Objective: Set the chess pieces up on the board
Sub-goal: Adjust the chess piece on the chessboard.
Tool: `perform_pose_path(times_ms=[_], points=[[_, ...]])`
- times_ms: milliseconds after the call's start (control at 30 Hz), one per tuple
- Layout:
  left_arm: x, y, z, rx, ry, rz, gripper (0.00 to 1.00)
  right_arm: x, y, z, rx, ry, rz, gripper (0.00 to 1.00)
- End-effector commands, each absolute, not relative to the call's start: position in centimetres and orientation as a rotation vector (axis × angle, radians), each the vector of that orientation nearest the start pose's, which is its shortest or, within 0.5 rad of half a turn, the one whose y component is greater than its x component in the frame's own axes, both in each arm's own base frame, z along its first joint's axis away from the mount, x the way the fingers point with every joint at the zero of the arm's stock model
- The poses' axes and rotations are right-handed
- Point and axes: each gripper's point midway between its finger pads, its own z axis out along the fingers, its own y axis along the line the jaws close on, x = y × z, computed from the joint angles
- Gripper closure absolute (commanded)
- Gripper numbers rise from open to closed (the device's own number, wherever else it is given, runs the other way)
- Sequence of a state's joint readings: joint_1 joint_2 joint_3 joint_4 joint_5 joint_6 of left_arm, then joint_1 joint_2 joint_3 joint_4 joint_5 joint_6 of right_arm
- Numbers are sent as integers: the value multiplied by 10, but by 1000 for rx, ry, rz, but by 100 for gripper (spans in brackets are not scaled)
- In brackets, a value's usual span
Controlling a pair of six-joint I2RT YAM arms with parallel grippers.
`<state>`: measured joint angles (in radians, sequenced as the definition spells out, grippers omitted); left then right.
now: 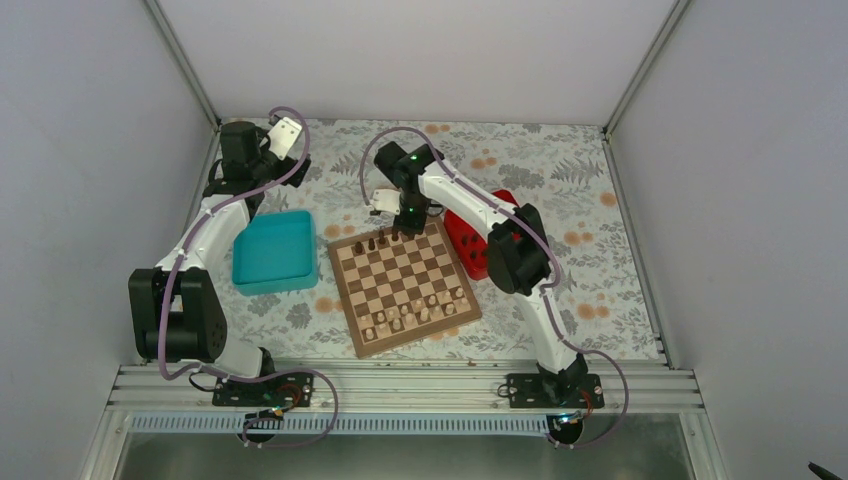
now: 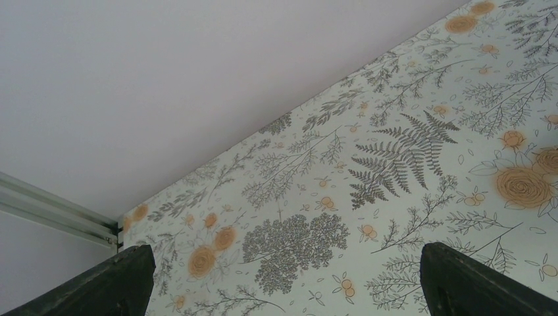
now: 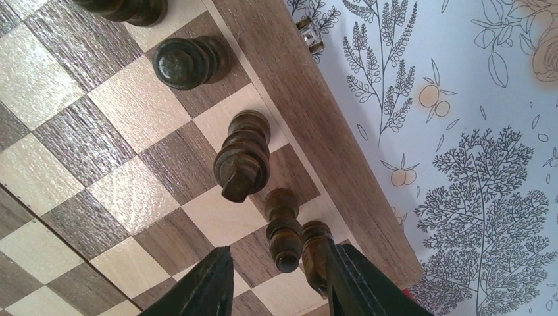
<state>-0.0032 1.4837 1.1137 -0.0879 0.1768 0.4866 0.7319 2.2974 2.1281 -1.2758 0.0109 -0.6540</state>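
The board [image 1: 400, 275] lies mid-table, with several dark brown chess pieces [image 1: 375, 241] along its far edge. My right gripper [image 1: 405, 226] hangs over that far edge, near the right corner. In the right wrist view the board's border [image 3: 316, 118] runs diagonally. The right gripper [image 3: 279, 280] is open, with two dark pieces between its fingers. One slim piece [image 3: 283, 230] stands free in the gap. The other [image 3: 314, 253] rests against the right finger [image 3: 358, 283]. A taller dark piece [image 3: 242, 158] and a queen-like one stand further along. My left gripper [image 1: 285, 135] is open and empty at the far left.
Pale cream chessmen [image 1: 420, 312] fill the board's near rows. A teal tray [image 1: 273, 250] sits left of the board and a red tray [image 1: 470, 238] right of it, under the right arm. The left wrist view shows only floral cloth [image 2: 296, 243] and the back wall.
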Motion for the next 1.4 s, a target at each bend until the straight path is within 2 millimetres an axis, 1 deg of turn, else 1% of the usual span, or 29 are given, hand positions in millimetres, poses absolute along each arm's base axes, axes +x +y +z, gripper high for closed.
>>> perform_pose_path(times_ms=[0, 133, 200, 400, 600, 700, 767, 867, 1067, 1233, 1367], points=[[464, -34, 238, 612, 1918, 127, 0, 357, 318, 80, -1939, 2318, -7, 62], [464, -34, 238, 612, 1918, 128, 0, 362, 312, 72, -1931, 2338, -47, 63], [464, -34, 238, 611, 1918, 129, 0, 363, 311, 72, -1928, 2343, -43, 64], [464, -35, 239, 614, 1917, 127, 0, 363, 310, 67, -1929, 2352, -31, 68], [464, -34, 239, 613, 1917, 128, 0, 362, 309, 62, -1935, 2359, -22, 68], [463, -35, 238, 614, 1917, 126, 0, 362, 309, 59, -1938, 2361, -21, 71], [464, -35, 239, 614, 1916, 125, 0, 363, 309, 58, -1932, 2365, -25, 76], [464, -35, 239, 615, 1916, 124, 0, 364, 310, 60, -1927, 2362, -21, 83], [464, -35, 238, 616, 1917, 122, 0, 366, 312, 68, -1912, 2349, -23, 91], [464, -35, 239, 616, 1915, 122, 0, 369, 318, 82, -1894, 2323, 3, 93], [464, -35, 239, 616, 1914, 122, 0, 368, 318, 84, -1898, 2321, 3, 94]])
